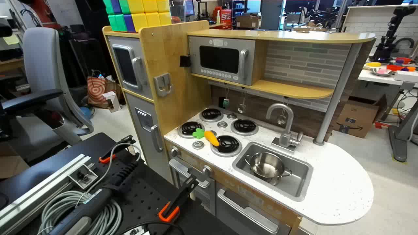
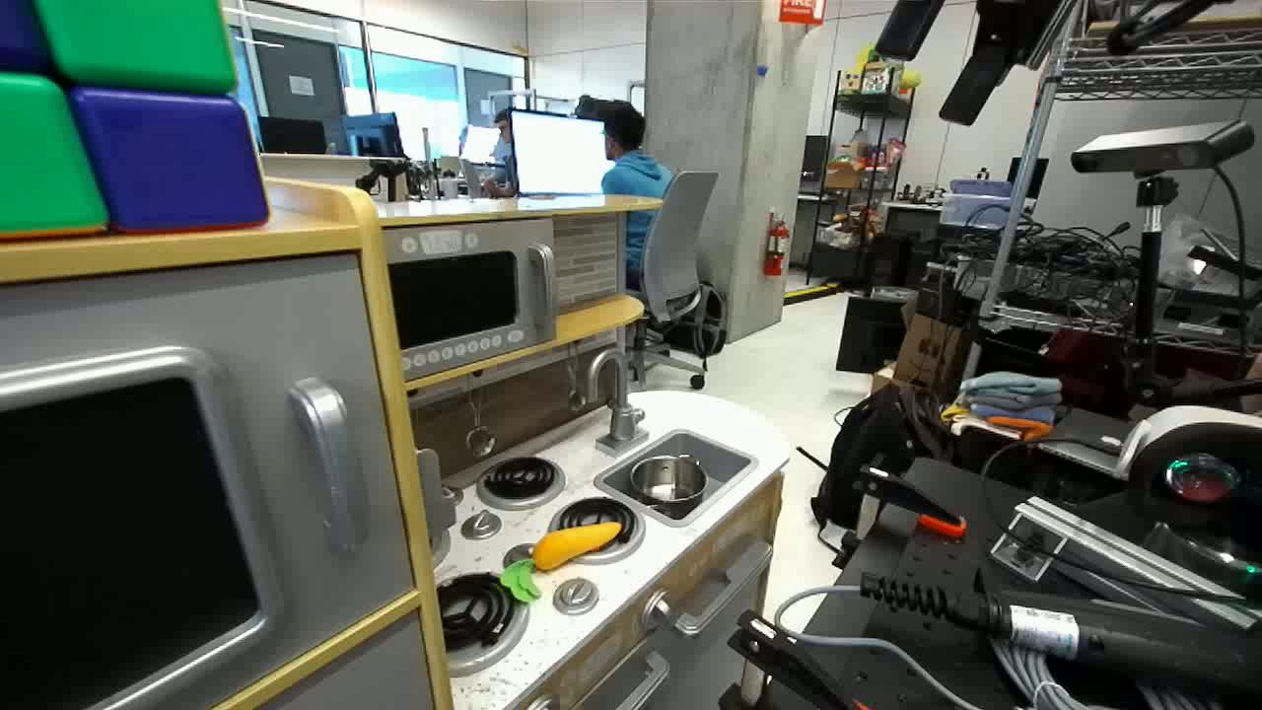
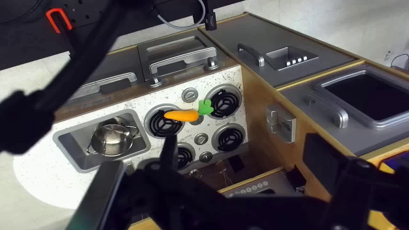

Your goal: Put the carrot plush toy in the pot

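Observation:
The carrot plush toy, orange-yellow with a green leafy end, lies on the stove top in both exterior views (image 1: 211,138) (image 2: 574,545). Its body rests partly over a front burner and its leaves reach toward another burner. It also shows in the wrist view (image 3: 182,115). The shiny silver pot (image 1: 267,164) stands upright and open-topped in the grey sink basin (image 1: 306,191); it shows too in the wrist view (image 3: 112,140). My gripper (image 3: 242,140) is open, its dark fingers wide apart with nothing between them, high above the toy kitchen. The toy is outside the fingers.
A silver faucet (image 1: 286,127) rises behind the sink. A microwave (image 1: 222,60) and yellow shelf (image 1: 294,89) overhang the back of the counter. A tall wooden side panel (image 1: 176,62) bounds the stove. A black table (image 1: 143,195) with clamps and cables stands in front.

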Motion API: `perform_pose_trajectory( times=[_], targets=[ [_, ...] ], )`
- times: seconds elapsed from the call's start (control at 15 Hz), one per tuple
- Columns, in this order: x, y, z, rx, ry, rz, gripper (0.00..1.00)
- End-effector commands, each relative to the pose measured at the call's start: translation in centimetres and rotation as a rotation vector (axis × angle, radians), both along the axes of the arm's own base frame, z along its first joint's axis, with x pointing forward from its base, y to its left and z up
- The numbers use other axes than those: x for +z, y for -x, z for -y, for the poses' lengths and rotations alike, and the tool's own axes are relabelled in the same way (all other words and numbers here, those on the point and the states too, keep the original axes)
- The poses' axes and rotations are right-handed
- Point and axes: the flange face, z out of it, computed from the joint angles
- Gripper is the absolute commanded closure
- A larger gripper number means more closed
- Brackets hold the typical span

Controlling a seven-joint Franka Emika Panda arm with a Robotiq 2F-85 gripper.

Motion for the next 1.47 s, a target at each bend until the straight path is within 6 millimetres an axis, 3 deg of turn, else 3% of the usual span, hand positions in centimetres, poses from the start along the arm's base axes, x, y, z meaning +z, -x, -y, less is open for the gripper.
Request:
perform_pose_trajectory(
  times=[0.0, 0.2, 0.8, 0.93, 1.0, 1.13, 1.4],
  targets=[
    [0.0, 0.0, 0.0, 0.0, 0.0, -0.001, 0.0],
    [-2.5, -3.5, 0.2, -0.064, 0.013, 0.029, 0.0],
    [-14.8, -12.9, -0.7, -0.128, 0.071, -0.063, 0.0],
    [-15.5, -13.7, -0.6, -0.144, 0.087, -0.135, 0.0],
    [-15.5, -12.1, -0.5, -0.128, 0.074, -0.103, 0.0],
    [-16.2, -13.1, -0.7, -0.136, 0.076, -0.125, 0.0],
    [-15.3, -12.4, 1.5, 0.082, 0.237, -0.208, 0.0]
  ],
)
